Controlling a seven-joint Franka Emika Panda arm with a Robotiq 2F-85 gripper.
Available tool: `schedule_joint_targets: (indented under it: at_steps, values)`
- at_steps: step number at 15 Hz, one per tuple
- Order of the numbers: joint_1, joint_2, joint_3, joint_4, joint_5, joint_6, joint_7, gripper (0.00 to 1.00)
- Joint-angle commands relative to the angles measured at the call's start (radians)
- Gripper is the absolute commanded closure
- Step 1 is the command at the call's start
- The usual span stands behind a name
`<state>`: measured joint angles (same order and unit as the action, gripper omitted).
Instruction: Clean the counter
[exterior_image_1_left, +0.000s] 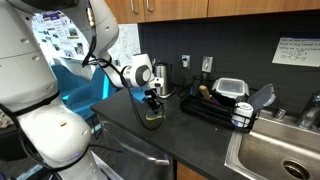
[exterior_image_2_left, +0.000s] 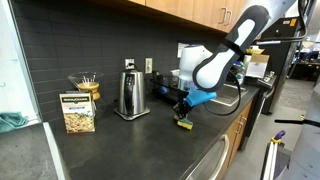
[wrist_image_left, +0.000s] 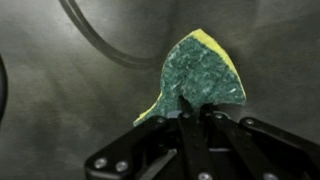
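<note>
At the bottom centre of the wrist view, the claw (wrist_image_left: 197, 110) has its dark fingers pinched on the lower edge of a sponge (wrist_image_left: 203, 72). The sponge's green scouring face is turned to the camera, and a yellow layer shows along its top and left rim. Behind it the counter (wrist_image_left: 60, 110) fills the frame as a dull grey, faintly streaked surface, and a dark cable (wrist_image_left: 95, 38) curves across the upper left. In both exterior views the claw (exterior_image_1_left: 152, 103) (exterior_image_2_left: 183, 112) points down at mid-frame with the sponge (exterior_image_1_left: 152, 117) (exterior_image_2_left: 185, 124) under it, low against the counter (exterior_image_1_left: 190, 135) (exterior_image_2_left: 120, 145); whether it presses on the surface is hard to tell. The counter is wide, flat, matte and near black, and takes up much of the lower half of one exterior frame. A steel kettle (exterior_image_2_left: 128, 95) stands on it left of the claw in an exterior view, and a printed box (exterior_image_2_left: 78, 113) stands farther left. Elsewhere a dark dish rack (exterior_image_1_left: 215, 108) sits on it right of centre, and a steel sink (exterior_image_1_left: 285, 150) occupies the lower right corner. A dark tiled backsplash (exterior_image_2_left: 60, 50) rises behind the counter, wooden cabinets (exterior_image_1_left: 200, 8) run along the top edge, and a sheet of paper (exterior_image_1_left: 297, 52) hangs at the upper right.
</note>
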<state>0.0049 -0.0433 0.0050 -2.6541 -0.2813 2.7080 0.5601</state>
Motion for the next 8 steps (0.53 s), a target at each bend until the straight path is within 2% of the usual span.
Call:
schedule_joint_targets:
  at_steps: [1,8]
  values:
    - [-0.06,-0.067,-0.026,-0.041,-0.045,-0.02,0.01,0.97]
    - [-0.17,-0.099,-0.05,-0.038,-0.106,-0.025,0.026,0.97]
